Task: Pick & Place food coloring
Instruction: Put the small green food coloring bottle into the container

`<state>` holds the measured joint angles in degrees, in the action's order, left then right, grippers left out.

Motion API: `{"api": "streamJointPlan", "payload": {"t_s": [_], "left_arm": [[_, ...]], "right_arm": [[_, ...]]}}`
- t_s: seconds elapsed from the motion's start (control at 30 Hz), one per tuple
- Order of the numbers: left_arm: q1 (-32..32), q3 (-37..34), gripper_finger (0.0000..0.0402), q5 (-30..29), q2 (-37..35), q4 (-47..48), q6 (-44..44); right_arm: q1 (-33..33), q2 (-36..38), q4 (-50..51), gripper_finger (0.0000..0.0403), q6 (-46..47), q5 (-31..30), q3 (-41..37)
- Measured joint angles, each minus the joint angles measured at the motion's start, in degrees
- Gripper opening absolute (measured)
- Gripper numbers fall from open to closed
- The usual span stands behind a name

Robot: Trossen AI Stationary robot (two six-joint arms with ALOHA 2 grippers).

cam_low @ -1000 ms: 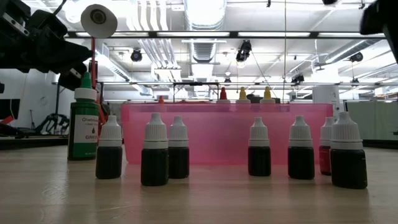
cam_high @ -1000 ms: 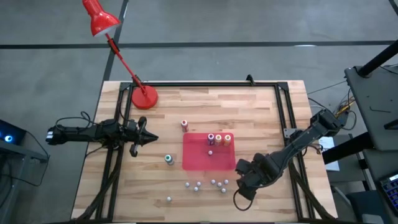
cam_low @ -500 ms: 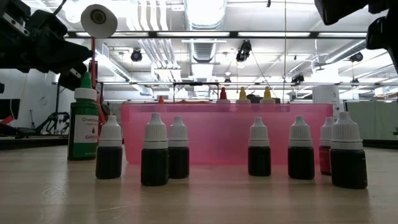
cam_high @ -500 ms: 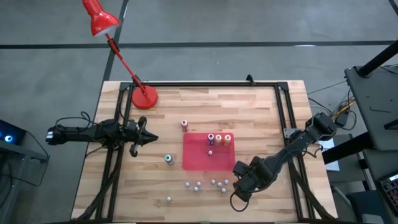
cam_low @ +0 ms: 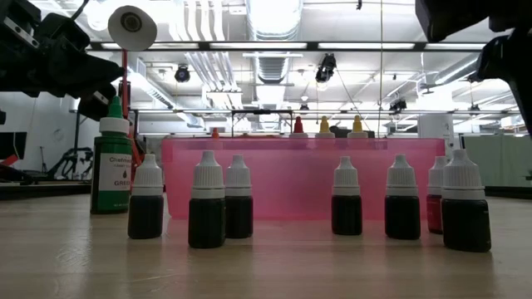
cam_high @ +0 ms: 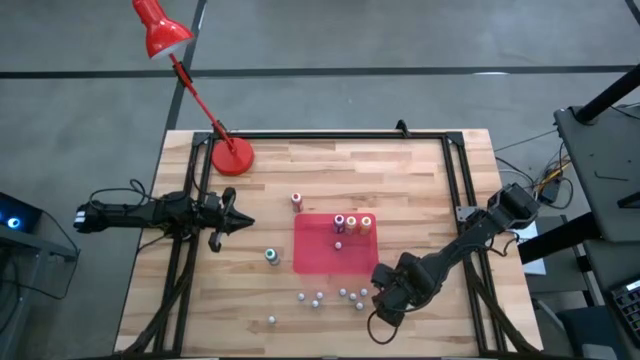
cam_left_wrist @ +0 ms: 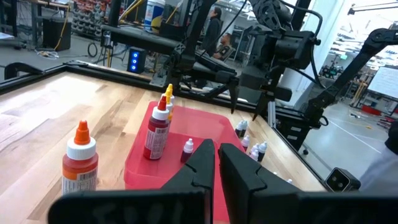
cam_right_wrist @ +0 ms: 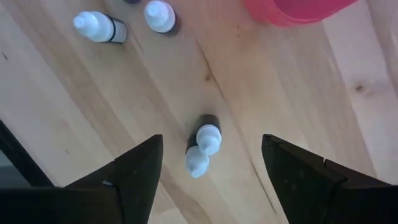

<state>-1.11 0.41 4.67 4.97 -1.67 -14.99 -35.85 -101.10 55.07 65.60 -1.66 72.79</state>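
Small, light, stiff and tippy food coloring (cam_right_wrist: 204, 144) standing white-capped on the desk (cam_high: 420, 180) at lower centre of the high view, best pinched across the body below the cap, directly under the spread-wide right hand (cam_right_wrist: 208, 171), left hand (cam_left_wrist: 216, 163) pressed together.

The bench (cam_high: 420, 190) was pale wood in striped planks with a black frame. A red lamp (cam_high: 185, 75) stood at its 11 o'clock corner. The tray (cam_high: 320, 255) was translucent pink-red. In it stood bottles (cam_left_wrist: 158, 127) of red and yellow with pale caps. The green bottle (cam_low: 110, 166) wore a green cap. The small bottles (cam_low: 208, 199) were dark with white caps. Both arms and their fingers (cam_right_wrist: 140, 171) were black.
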Motion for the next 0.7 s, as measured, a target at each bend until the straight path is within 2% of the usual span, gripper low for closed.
{"api": "streamJointPlan", "payload": {"t_s": [0.3,0.7], "left_arm": [[0.0,0.0,0.0,0.0,0.0,0.0,0.0],[0.0,0.0,0.0,0.0,0.0,0.0,0.0]], "right_arm": [[-0.4,-0.2,-0.7,0.0251,1.3,0.1,-1.0],[0.1,-0.2,-0.5,0.0249,8.5,0.0,-2.5]]}}
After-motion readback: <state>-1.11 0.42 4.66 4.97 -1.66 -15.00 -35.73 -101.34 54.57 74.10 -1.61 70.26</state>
